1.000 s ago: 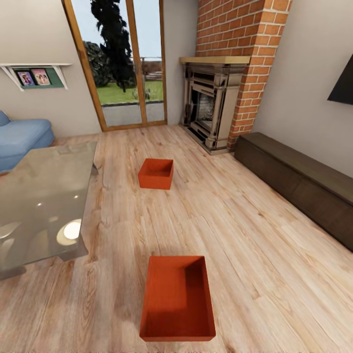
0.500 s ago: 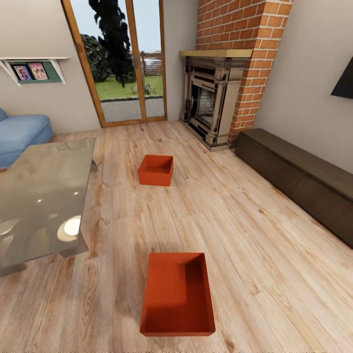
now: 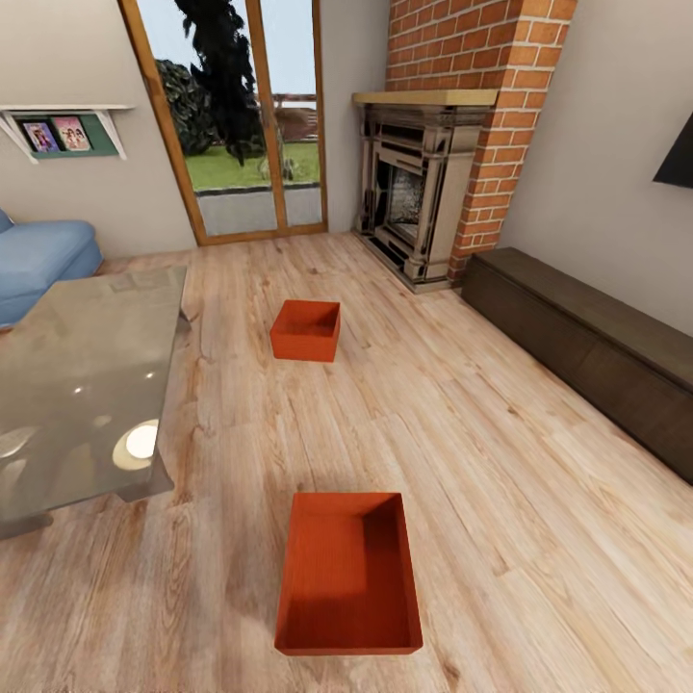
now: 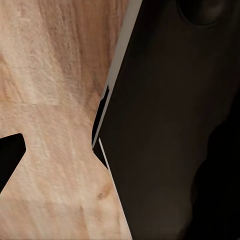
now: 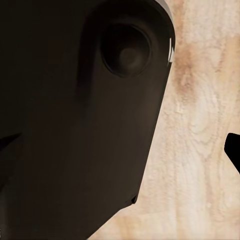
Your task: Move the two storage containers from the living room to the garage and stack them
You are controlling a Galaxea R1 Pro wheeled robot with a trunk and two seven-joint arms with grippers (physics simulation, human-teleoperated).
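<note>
- Near bin (image 3: 348, 573): orange-red, open top, sits on the wood plank floor (image 3: 500, 462), close in front of the robot, just right of the glass table's (image 3: 82, 385) near corner.
- Far bin (image 3: 306, 330): same colour and shape, on the planks well beyond the first, between the table and the brick fireplace (image 3: 423, 192).
- Both bins upright, well apart, nothing visible inside.
- Glass doors (image 3: 241, 125) on the far wall; blue sofa (image 3: 38, 265) far left; dark low cabinet (image 3: 587, 346) along the right wall.
- Wrist views: dark robot body over planks; cannot tell whether either pincer is wide or narrow.
</note>
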